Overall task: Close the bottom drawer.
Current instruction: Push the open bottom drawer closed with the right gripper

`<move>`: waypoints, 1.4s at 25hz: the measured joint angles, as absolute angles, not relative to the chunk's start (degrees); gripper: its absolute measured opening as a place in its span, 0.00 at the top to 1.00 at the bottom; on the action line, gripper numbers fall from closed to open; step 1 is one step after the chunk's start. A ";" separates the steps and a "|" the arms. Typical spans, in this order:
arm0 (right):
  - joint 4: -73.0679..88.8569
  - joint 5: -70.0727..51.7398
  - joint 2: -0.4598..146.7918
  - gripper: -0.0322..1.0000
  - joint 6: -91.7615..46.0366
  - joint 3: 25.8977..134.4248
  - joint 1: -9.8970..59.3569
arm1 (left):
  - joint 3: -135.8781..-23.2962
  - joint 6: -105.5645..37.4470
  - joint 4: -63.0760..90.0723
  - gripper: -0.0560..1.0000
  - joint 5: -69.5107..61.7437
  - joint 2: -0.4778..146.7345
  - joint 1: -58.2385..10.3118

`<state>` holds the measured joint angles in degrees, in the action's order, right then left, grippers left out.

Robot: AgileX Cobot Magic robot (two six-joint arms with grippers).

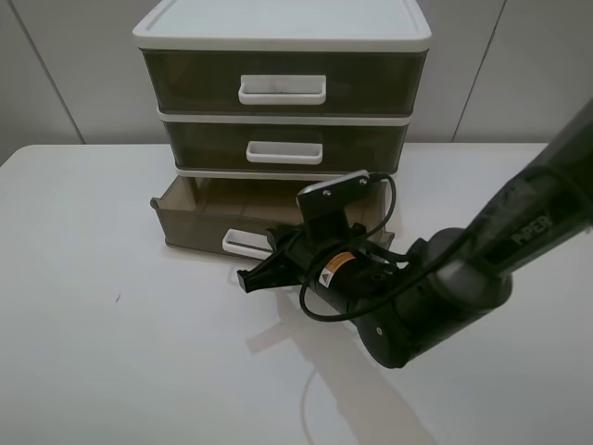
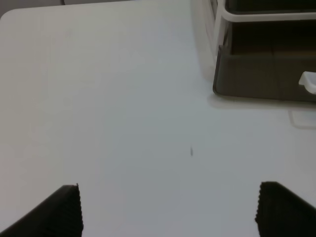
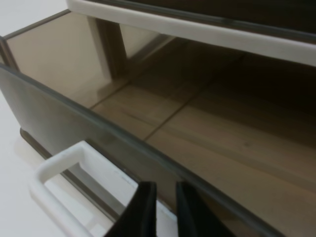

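Set on a white tabletop (image 1: pixel 93 324), with the white-framed three-drawer unit (image 1: pixel 283 28) standing at 12 o'clock in the high view. Upper two drawers (image 1: pixel 283 146) pushed home, flush with the frame. Lowest tier drawn out toward 6 o'clock: the bottom drawer (image 1: pixel 241 197), translucent brown-olive, empty inside going by the right wrist view, with its long front panel (image 1: pixel 190 227) running 9 to 3 o'clock and its travel running 6 to 12. Not yet closed, then; judged to be at the very start of the push. Reaching in from 4 o'clock, the dark, bulky right arm (image 1: pixel 519 222), ending in the right hand (image 1: pixel 248 278) just on the 6 o'clock side of that panel, fingertips aimed toward 9 to 10 o'clock. Narrow: fingers nearly together with only a thin slit between, gripping nothing. Placed just beside the white loop handle (image 1: pixel 243 243), below the panel's top rim; touching the panel or merely close, cannot tell. Clearly the nearer of the two. Outside the high view, judged to be on the 9 o'clock side, the left hand (image 2: pixel 169 190): spread wide, empty, hovering over bare tabletop with only the drawer's corner in sight, well apart. Probably a job for the right, then: press the panel straight toward 12 o'clock, near the middle of its length, to keep the drawer from skewing in the frame.
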<state>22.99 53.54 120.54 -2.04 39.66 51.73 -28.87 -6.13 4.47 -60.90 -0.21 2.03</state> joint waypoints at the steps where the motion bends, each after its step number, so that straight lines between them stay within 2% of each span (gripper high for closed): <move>1: 23.57 53.54 120.61 0.95 -2.32 39.71 51.73 | -28.87 -6.13 4.47 0.27 -60.90 -0.21 2.03; 8: 31.84 54.00 120.91 0.95 -4.72 39.71 50.77 | -28.87 -6.13 4.47 0.27 -60.90 -0.21 2.03; 18: 32.99 54.29 120.91 0.95 -5.09 40.17 50.41 | -28.87 -6.13 4.47 0.27 -60.90 -0.21 2.03; 35: 34.78 52.71 124.83 0.95 -5.09 48.81 50.41 | -28.87 -6.13 4.47 0.27 -60.90 -0.21 2.03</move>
<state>34.78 52.71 124.83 -5.09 48.81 50.41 -28.87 -6.13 4.47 -60.90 -0.21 2.03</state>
